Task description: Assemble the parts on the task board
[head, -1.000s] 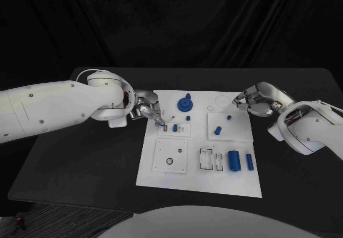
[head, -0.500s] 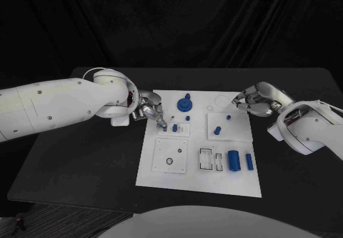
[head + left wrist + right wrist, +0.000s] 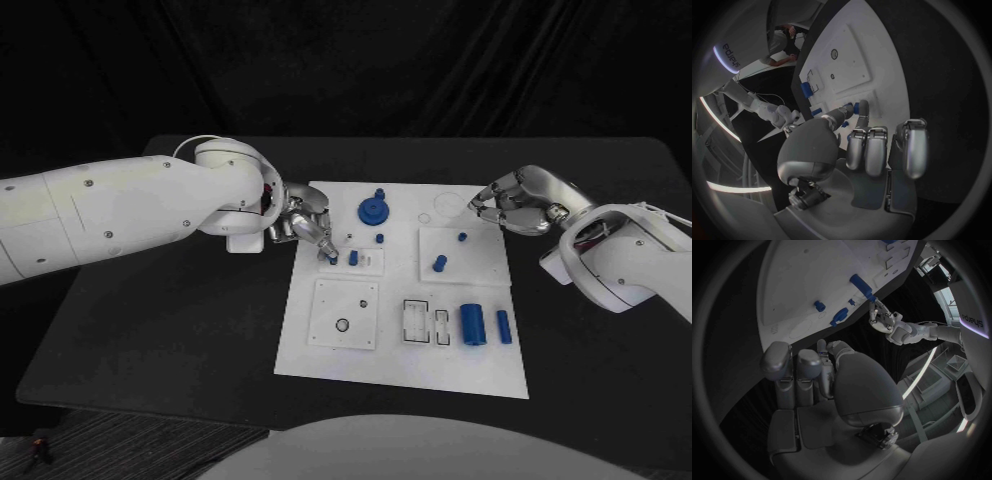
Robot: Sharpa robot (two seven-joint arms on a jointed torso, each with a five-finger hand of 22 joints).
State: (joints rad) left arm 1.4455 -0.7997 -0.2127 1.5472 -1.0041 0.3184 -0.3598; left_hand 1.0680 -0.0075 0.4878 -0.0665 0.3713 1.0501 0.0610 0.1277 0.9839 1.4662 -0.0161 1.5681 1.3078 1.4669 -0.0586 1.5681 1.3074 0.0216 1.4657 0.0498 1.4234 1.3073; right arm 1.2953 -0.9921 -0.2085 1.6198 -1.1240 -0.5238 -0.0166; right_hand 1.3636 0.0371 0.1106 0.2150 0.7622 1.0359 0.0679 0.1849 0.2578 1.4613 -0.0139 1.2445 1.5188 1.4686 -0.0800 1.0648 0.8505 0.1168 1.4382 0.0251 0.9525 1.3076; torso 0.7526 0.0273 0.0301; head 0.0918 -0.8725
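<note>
The white task board lies in the middle of the black table. My left hand reaches over the board's left part and pinches a small blue part between thumb and finger. The part's tip sits at a slot of a small raised plate, just left of a standing blue peg. My right hand hovers at the board's far right corner with its fingers curled in. A speck of a small blue piece shows between its thumb and fingers.
On the board are a blue gear, a small peg, two blue pieces on the right plate, two blue cylinders and a square plate with a hole. Bare table lies on both sides.
My left hand has edged right and down, bringing its blue part to the slot beside the standing peg. The right hand has stayed still.
</note>
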